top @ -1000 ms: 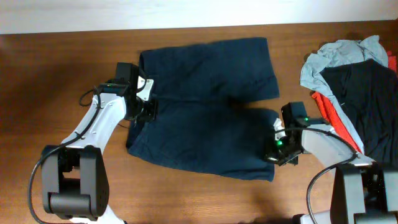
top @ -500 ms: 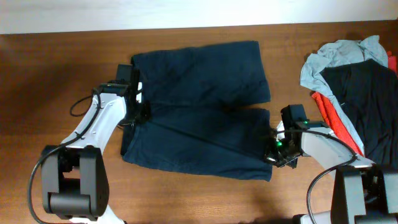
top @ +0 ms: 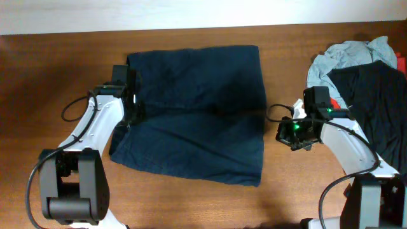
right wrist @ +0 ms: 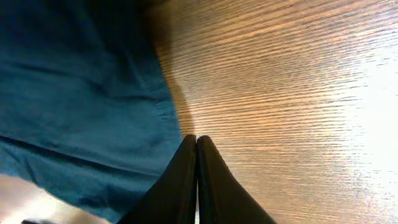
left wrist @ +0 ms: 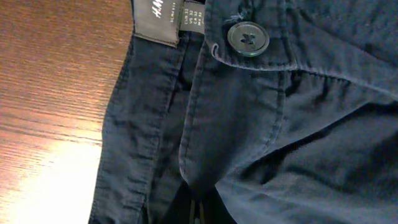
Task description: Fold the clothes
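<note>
Navy shorts (top: 191,114) flat across the middle of the table (top: 57,70), waistband to the left, both legs running right, side by side, hems roughly level. Close up at the waistband: a button (left wrist: 247,38), a grey label (left wrist: 158,22), cloth gathering down into a pinch. Left tool (top: 135,113) right there, clamped on the waistband edge. Right tool (right wrist: 196,140) closed too, but on nothing, tips over bare wood just beside a leg hem. Off to the right, apart from all this, a heap with a grey shirt (top: 346,57) and a black garment (top: 375,95). Looks like the spreading-out step, close to done, with no fold made yet. Next, probably: take one long edge at both ends and carry it over onto the other. Needs the right tool opened first and a real bite on the hem.
</note>
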Motion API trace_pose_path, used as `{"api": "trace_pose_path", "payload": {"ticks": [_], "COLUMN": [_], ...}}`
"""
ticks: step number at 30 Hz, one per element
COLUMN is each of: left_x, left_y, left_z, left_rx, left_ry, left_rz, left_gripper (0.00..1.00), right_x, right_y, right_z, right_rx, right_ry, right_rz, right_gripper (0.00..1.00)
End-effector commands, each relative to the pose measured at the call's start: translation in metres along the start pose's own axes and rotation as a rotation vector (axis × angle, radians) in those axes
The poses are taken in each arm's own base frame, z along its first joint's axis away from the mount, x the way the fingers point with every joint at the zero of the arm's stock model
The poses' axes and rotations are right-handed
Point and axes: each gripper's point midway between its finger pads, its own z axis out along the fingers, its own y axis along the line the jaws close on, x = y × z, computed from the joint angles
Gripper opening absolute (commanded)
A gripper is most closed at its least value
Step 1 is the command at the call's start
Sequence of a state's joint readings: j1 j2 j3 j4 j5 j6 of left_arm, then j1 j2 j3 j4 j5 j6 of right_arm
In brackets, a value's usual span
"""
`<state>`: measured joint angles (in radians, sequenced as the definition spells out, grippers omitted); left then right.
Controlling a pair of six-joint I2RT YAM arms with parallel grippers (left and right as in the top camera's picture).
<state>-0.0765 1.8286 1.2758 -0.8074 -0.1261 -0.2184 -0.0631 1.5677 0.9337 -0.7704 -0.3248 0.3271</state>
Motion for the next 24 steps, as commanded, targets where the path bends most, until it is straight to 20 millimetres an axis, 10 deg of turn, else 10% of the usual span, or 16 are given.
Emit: {"api": "trace_pose_path", "payload": {"ticks": [1,17,24], "left_x": [-0.012,-0.014,-0.015], "left_y": [0.004,0.001,0.001], "left_z": [-0.014,-0.014,-0.014], "left_rx": [-0.013,0.003,0.004], "left_ry": [-0.052,-0.057,-0.060], "left_rz": [-0.022,-0.023,-0.023], "left_gripper": [0.00,0.01,0.01], "right_x": [0.003,-0.016,-0.012], "right_y": [0.009,0.006,0.073], "right_z": [-0.003,0.051,0.046], "right_rx": [-0.025,0.004,-0.398], "right_ry": [0.008,0.013,0.041], "right_rz": [-0.047,-0.089,-0.264], "right_gripper": [0.05,0.09,0.04]}}
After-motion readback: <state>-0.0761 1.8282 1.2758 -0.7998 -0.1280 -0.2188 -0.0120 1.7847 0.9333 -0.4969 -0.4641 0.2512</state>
